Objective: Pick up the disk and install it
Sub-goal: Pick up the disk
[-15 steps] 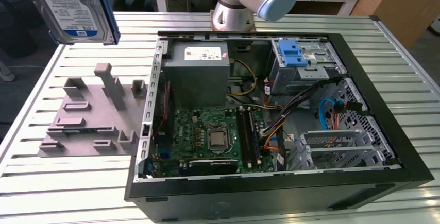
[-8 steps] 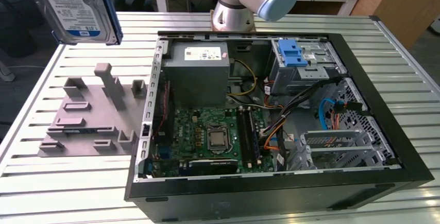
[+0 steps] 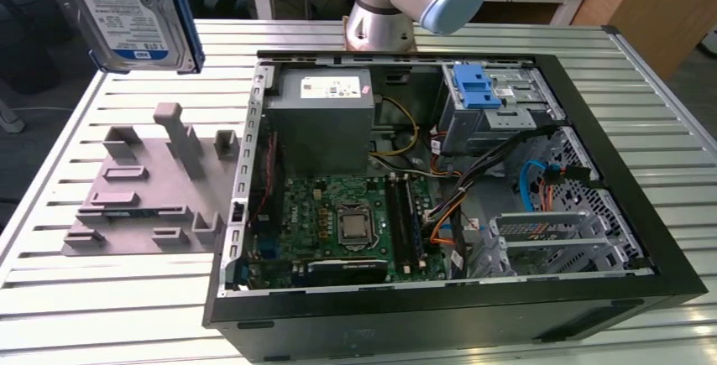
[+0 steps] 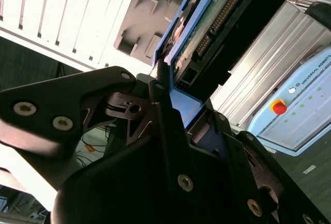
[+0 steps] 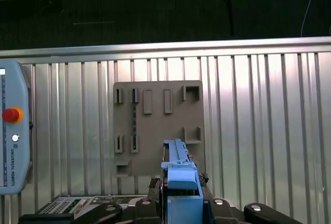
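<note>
Slatted metal table (image 3: 90,298) is carrying an open computer case (image 3: 448,302) at centre frame and a grey slotted holder (image 3: 146,189) at the exterior view's left. The disk (image 3: 129,13) is hanging in the air at the upper left of the exterior view, above the holder, standing on edge with its label facing the camera.

In the second wrist view the gripper (image 4: 186,111) is pinching the disk by one end of its blue bracket, with a finger (image 4: 164,100) pressing on each side. I judge this grip is leaving the far end free for sliding into a bay.

The blue-latched drive cage (image 3: 493,96) is sitting at the case's upper right in the exterior view, near the power supply (image 3: 325,122) and well apart from the disk. The pick looks done, and the install is not yet done.
</note>
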{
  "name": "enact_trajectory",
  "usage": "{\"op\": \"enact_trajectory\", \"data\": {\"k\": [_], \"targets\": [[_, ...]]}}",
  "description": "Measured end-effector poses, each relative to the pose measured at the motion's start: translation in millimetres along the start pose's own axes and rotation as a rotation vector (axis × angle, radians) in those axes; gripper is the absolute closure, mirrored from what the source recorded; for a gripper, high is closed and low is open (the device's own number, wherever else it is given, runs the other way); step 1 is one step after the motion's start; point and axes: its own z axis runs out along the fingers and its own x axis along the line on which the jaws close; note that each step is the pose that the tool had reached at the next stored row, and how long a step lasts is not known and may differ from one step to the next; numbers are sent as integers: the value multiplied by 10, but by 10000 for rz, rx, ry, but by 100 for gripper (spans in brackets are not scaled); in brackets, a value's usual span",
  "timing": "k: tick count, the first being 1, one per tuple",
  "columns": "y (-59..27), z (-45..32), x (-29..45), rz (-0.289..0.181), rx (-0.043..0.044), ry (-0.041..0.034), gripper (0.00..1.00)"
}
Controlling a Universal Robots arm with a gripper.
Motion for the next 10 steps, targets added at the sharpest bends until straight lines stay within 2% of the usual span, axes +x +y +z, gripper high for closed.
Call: {"op": "enact_trajectory", "data": {"k": [10], "targets": [[-71,-2,4,0,0,0,63]]}}
